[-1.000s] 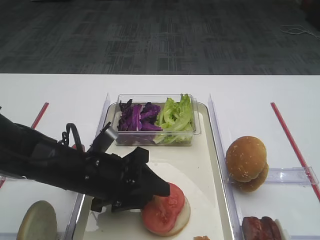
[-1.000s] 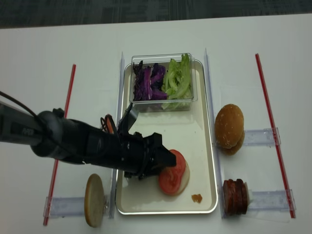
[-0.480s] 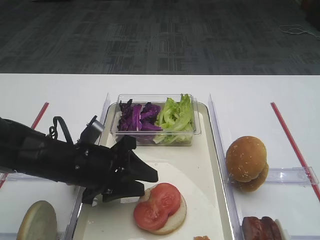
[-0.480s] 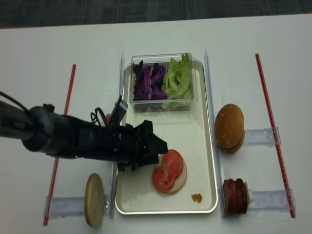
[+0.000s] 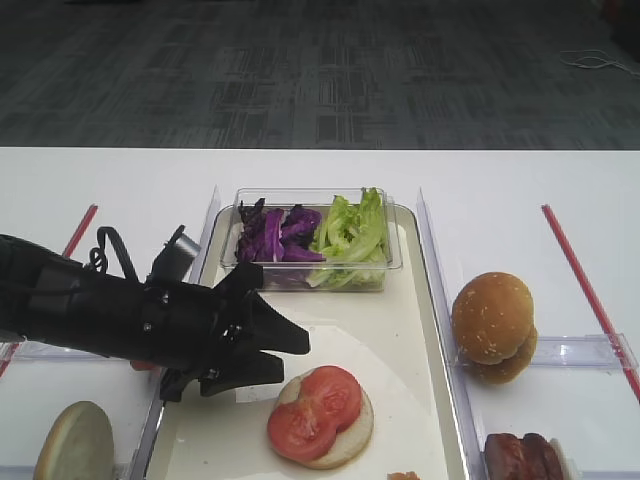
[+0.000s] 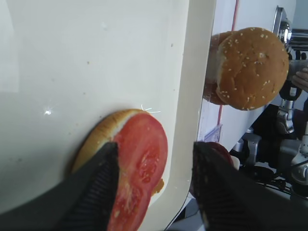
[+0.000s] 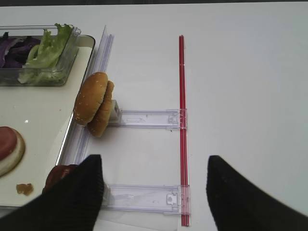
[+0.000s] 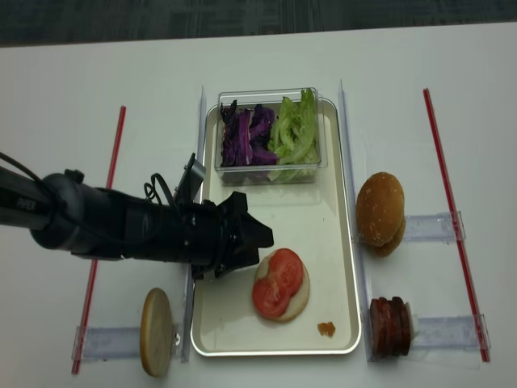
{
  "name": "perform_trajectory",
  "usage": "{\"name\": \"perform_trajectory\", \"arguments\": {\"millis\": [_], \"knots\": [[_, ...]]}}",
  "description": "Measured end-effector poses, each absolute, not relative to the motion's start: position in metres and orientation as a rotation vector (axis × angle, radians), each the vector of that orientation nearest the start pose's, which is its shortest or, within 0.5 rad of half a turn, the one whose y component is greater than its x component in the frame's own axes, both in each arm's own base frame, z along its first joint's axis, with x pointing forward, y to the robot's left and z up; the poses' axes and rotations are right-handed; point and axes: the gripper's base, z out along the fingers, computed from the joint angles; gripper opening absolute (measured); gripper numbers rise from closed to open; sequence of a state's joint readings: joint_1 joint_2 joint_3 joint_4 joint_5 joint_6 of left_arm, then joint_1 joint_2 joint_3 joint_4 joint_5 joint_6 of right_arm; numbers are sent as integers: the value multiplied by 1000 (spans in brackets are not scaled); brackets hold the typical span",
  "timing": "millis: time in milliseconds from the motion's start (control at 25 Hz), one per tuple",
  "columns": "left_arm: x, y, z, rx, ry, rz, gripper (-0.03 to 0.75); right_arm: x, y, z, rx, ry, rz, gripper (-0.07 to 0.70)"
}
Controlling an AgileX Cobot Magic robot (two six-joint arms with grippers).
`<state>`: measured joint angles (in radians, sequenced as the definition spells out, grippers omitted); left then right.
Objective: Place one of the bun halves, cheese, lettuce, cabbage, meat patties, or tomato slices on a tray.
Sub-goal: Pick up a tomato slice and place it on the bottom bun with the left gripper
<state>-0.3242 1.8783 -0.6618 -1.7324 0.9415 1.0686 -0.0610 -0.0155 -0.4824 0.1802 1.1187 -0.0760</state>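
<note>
A long off-white tray (image 8: 343, 242) runs down the middle of a white table (image 8: 97, 73). At its upper end a clear plastic box (image 8: 271, 174) holds purple cabbage (image 8: 246, 137) on the left and green lettuce (image 8: 295, 129) on the right. In the lower middle of the tray two tomato slices (image 8: 277, 281) lie overlapping on a flat bun half (image 8: 300, 297), with a small orange-brown scrap (image 8: 325, 328) just below and right of them.

The left gripper (image 8: 258, 242) reaches in from the left of the frame, low over the tray's left edge. Its two dark fingers stand well apart with nothing between them, just left of the tomato and not touching it. One second earlier the fingertips were over the tomato's left edge; since then the arm has drawn back leftward, and the bun half and tomato now sit a little further left.

Right of the tray, a domed sesame bun (image 8: 380, 210) leans on a clear plastic bracket (image 8: 428, 226), and dark red meat pieces (image 8: 390, 326) lie lower right. Another bun half (image 8: 156, 330) stands on edge at lower left. A red strip (image 8: 440, 153) marks each side of the table.

The left wrist view shows the tomato (image 6: 139, 168) close between the spread fingers (image 6: 96, 192). Only the right wrist view shows the right gripper (image 7: 154, 192): wide open and empty above bare table.
</note>
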Motion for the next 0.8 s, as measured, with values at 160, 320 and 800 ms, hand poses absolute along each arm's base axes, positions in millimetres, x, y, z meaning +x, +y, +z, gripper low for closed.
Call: {"name": "perform_trajectory", "arguments": {"millis": [160,320,800], "knots": [[245,-159,121,-143,2645,-1593,368,-8,15,269,-30,2093,135,468],[244,-160,122,-136,2637,-1624,368,-8,15,269,-30,2093,135,468],[242,-160,146,-102,2565,-1649,368,-8,15,269,-28,2095,136,468]]}}
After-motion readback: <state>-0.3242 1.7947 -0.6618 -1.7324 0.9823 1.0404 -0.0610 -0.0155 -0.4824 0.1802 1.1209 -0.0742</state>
